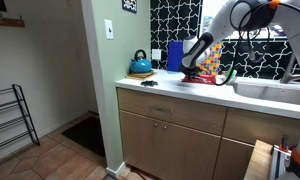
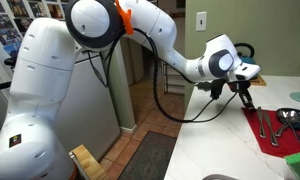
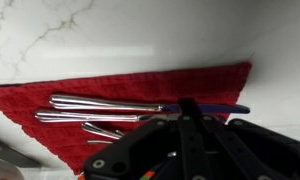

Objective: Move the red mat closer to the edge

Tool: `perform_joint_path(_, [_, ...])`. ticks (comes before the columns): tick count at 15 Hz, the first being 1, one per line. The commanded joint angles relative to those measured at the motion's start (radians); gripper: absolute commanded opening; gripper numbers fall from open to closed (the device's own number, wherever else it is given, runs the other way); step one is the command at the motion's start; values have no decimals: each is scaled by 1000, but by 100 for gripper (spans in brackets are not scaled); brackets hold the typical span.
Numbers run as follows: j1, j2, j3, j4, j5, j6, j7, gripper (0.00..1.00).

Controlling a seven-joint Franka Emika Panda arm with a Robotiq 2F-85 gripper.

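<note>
- The red mat (image 3: 205, 88) lies on the white worktop (image 2: 215, 140), holding silver cutlery (image 3: 100, 103), set back from the front edge (image 1: 190, 95).
- The gripper (image 2: 248, 97) hangs at the mat's corner. It is together.
- The move looks not yet done.

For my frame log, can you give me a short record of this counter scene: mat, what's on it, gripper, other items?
mat: red mat, lying flat on the white counter
on mat: metal cutlery, pieces side by side
gripper: gripper pointing down, low over the mat; shut; contact unclear
other items: blue kettle on the counter, apart from the mat
</note>
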Motion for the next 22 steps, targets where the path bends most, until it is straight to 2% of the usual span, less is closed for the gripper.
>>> perform_joint_path(1, [17,54,-26,39,20,11,35,0])
perform_joint_path(7, [21,83,-14,63,36,-53,21,0])
perform_joint_path(13, [57,46,-2,61,13,-242,13,0])
perform_joint_path(22, [78,-24,62,26,26,-401,-6,0])
